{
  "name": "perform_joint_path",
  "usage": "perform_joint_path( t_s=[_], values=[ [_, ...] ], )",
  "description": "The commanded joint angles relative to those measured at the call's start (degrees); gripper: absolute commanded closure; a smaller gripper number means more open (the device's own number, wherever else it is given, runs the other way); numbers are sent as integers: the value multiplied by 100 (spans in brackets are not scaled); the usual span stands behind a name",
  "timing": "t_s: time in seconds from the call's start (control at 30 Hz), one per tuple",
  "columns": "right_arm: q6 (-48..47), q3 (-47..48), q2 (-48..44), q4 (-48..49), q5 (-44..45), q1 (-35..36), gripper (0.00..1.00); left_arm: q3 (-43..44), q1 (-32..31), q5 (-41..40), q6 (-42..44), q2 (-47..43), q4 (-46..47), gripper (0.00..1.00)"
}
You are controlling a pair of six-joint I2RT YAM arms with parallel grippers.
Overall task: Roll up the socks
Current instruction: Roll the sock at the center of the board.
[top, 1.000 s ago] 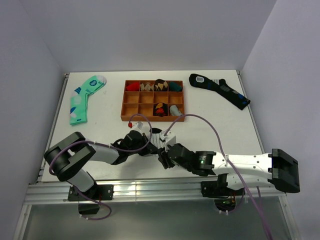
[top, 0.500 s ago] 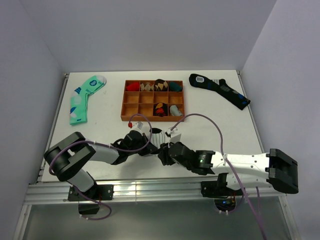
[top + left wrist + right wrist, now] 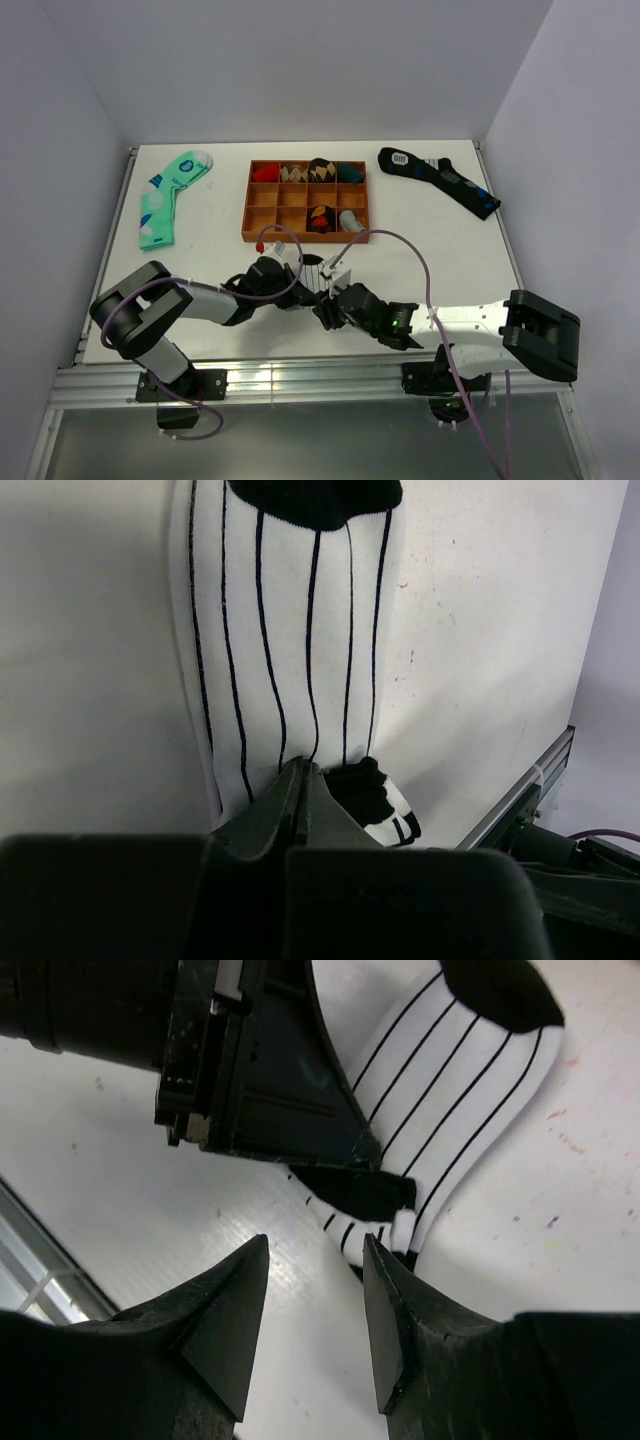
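So, left tool [image 3: 302,780]: clenched, its tips pinching a gather of the sock [image 3: 290,630] at the near end, where the stripes draw together.
Right tool [image 3: 315,1240]: released, jaws apart with nothing between them, hovering just beside that same end.
Sock position: lying on the counter [image 3: 90,680], straight ahead of the left tool and between the two tools.
Long axis: runs directly away from the left tool's tips, with a black end farthest off; a small black fold curls just beside the tips.
Nearer arm: the left touches the sock; the right is just short of the curled fold, which lies ahead of its jaws.
Sock material: thin, soft knit, white with fine black lengthwise stripes; limp and likely to bunch.
Counter surface: smooth, hard, white, lightly speckled.
Coming move, by my judgement: the roll must travel along that axis, away from the left tool.
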Motion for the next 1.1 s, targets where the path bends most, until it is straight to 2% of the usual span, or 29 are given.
perform_joint_path(
  t_s=[0.0,0.53,1.07],
  values=[
    [-525,-30,51,870,-98,-135,50,-383,227,-607,666,619,-2121,100],
    [-886,-479,280,1969,-1100,-609,50,-340,324,-546,737,645,-2121,100],
    [-966,-689,1140,2900,-1127,-864,52,-287,350,-537,798,716,-2130,100]
  ],
)
